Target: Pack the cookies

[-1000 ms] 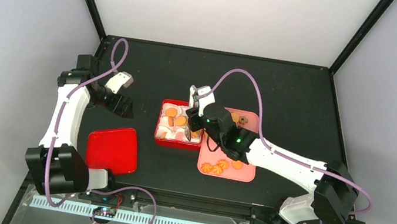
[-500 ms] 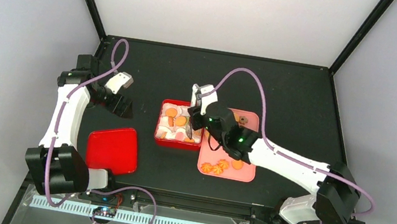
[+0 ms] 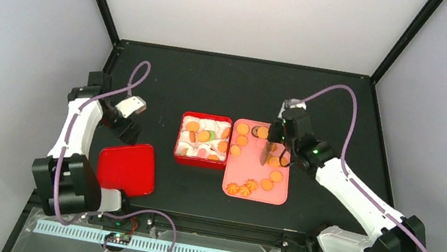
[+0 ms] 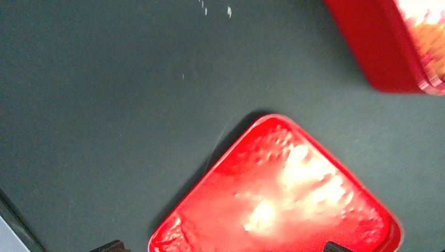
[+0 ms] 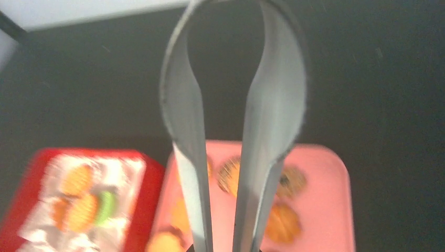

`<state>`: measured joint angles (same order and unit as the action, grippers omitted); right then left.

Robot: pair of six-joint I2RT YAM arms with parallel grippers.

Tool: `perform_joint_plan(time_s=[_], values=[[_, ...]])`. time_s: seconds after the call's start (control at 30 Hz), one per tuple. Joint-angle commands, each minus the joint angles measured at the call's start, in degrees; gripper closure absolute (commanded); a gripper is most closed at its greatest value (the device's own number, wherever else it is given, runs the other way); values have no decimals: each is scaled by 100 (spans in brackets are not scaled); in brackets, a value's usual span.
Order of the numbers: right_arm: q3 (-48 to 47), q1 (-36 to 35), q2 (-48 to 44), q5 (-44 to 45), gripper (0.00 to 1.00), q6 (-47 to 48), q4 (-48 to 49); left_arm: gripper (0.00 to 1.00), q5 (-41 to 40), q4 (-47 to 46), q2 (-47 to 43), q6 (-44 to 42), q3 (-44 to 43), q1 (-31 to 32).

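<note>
Currently R hand (image 3: 278,137) is clamped on metal tongs (image 3: 266,154), hanging over the far half of the pink tray (image 3: 248,166) w/ the tong blades close together, pointing down at it. Most cookies (image 3: 266,184) lie loose on the tray: orange rounds along its far & left sides, swirl ones at its near-left corner, a couple of dark ones at its far side. More cookies, incl. a green one, sit in white paper cups (image 3: 195,139) in the red box (image 3: 206,118) just left of the tray. Red lid (image 3: 127,168) lies on the dark surface (image 3: 330,108) well left of the tray. L hand (image 3: 128,130) hovers by the lid's far edge, fingers spread wide, empty.
</note>
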<state>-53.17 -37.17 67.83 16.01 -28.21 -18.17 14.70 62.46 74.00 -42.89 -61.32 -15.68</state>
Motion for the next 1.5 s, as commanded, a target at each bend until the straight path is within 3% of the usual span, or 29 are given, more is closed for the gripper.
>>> perform_joint_plan(time_s=[0.0,0.2,0.47,0.67,0.8,0.97,1.13,1.47], values=[[463,523,5,-563,82,-765,-880,1,-717,-271,269,-1008,306,-105],[744,1259,285,-1237,77,-1639,-936,1,-938,-162,731,-2151,506,-103],[951,1789,895,-2141,66,-2505,-665,5,-1289,-502,1773,-2070,78,-61],[1169,1789,770,-2060,45,-2980,-346,5,-1628,-1109,2095,-2227,279,35],[1148,1796,612,-1954,24,-3046,-435,4,-1813,-1283,2265,-2390,395,88],[1406,1784,-177,-1995,7,-2891,-187,4,-1810,-1272,2449,-2612,372,121],[1658,1684,-1245,-1973,6,-2513,90,8,-1677,-1284,2642,-2691,182,175],[2093,1255,-2335,-1642,23,-1846,201,39,-1499,-1138,3074,-2658,-186,486]])
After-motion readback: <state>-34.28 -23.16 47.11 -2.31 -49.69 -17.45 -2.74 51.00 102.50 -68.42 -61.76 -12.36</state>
